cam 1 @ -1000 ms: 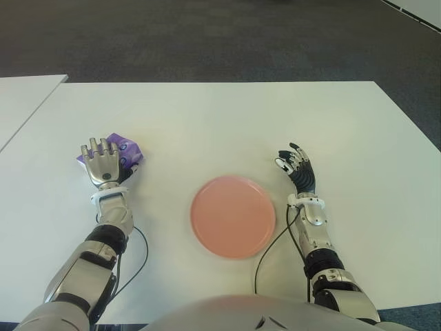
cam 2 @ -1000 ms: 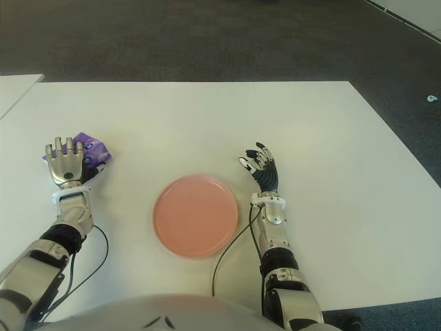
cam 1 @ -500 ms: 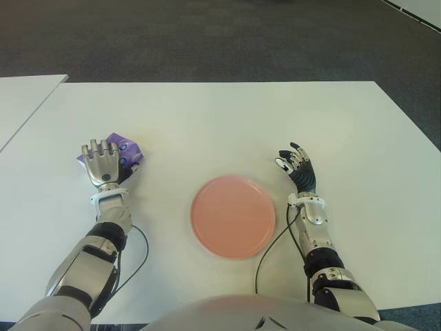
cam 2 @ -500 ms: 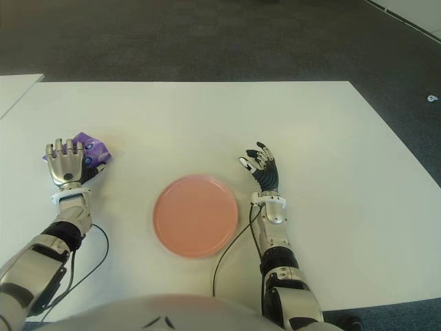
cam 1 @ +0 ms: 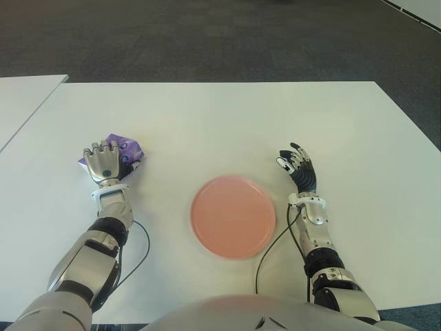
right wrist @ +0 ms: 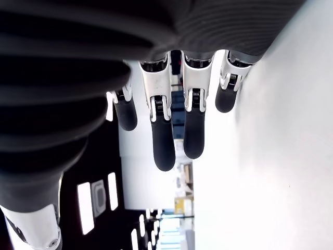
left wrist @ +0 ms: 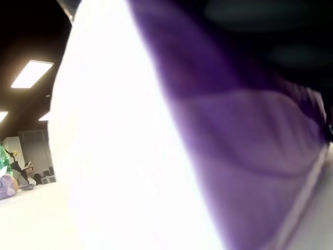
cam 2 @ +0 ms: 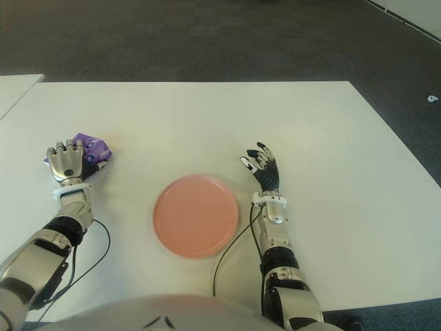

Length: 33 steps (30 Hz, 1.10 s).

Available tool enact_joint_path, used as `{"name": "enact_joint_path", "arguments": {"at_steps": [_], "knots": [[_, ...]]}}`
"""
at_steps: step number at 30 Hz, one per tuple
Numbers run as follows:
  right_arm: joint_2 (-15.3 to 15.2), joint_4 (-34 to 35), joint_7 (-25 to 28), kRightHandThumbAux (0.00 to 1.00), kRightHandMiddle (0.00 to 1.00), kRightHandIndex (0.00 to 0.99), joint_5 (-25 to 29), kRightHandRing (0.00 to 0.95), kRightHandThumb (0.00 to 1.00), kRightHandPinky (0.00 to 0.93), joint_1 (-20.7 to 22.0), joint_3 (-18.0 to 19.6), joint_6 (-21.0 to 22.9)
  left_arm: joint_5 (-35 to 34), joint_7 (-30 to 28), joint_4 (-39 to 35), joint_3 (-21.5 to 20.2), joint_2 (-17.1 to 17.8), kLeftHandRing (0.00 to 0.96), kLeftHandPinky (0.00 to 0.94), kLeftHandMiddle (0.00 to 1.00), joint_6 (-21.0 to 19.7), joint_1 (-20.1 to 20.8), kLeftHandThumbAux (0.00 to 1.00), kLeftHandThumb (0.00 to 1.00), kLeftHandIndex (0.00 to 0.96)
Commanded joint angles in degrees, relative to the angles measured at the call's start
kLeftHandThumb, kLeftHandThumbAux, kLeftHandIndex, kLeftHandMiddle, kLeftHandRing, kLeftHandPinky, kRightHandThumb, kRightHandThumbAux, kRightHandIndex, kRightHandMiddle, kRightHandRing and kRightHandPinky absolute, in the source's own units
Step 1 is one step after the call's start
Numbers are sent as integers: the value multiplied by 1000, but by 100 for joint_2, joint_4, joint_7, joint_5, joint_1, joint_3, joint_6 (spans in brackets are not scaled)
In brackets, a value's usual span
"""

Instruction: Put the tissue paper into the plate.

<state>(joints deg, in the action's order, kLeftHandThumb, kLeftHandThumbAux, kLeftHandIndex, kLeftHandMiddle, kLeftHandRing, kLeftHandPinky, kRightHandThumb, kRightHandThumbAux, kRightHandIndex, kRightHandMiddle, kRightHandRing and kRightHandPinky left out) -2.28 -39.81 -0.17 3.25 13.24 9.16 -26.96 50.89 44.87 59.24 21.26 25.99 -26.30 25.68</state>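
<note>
My left robot hand [cam 1: 104, 162] has its fingers curled over the purple tissue paper [cam 1: 128, 147], which lies on the white worktop [cam 1: 220, 117] well to the left of the pink plate [cam 1: 233, 216]. My right robot hand [cam 1: 299, 170] shows just right of the plate, fingers loose, holding nothing.

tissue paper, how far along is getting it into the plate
Nothing delivered yet: the pink plate is bare. In hand: the left hand has its fingers curled over the purple tissue paper, which sits on the table left of the plate. Left: lifting, carrying it right, releasing. The right hand shows open, right of the plate.
</note>
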Motion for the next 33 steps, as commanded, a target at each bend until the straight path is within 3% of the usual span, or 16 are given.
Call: {"name": "enact_joint_path", "arguments": {"at_steps": [1,4,6,9,15,21,26,27,29,33], "knots": [[56,-140,-3,644,453,174,102,296,910,110,-322,46,291,-204,-36,384,108,-304,555,595,555,46,-218,337,633,344],[59,-17,4,640,464,178,118,297,934,112,-375,37,323,-193,206,602,139,-327,581,611,596,70,-160,371,686,368],[64,71,-2,639,468,181,119,299,941,119,-409,29,360,-201,288,870,164,-325,605,633,629,213,-91,555,712,406],[62,183,2,640,469,185,117,302,944,123,-460,20,411,-236,302,1278,203,-364,668,677,677,454,31,642,729,427],[64,346,-19,640,470,188,93,305,946,130,-523,2,497,-479,458,1286,81,-477,784,811,769,582,165,682,742,443],[94,484,-44,641,470,190,104,302,946,117,-569,0,535,-711,791,1116,-31,-565,822,849,810,860,199,688,746,446],[113,480,-34,641,470,192,143,299,946,109,-557,24,525,-783,996,1127,-21,-533,820,853,754,1059,185,688,746,446],[118,476,-36,641,470,193,143,299,946,111,-552,26,524,-794,1010,1135,-14,-529,815,850,657,1075,191,680,784,438],[141,501,-27,641,470,195,166,302,946,116,-563,37,490,-821,1104,1135,-19,-537,811,848,570,1088,196,669,819,446],[180,511,-17,641,470,198,201,307,946,127,-566,60,431,-862,1225,1142,-18,-554,808,848,495,1093,209,658,850,464]]}}
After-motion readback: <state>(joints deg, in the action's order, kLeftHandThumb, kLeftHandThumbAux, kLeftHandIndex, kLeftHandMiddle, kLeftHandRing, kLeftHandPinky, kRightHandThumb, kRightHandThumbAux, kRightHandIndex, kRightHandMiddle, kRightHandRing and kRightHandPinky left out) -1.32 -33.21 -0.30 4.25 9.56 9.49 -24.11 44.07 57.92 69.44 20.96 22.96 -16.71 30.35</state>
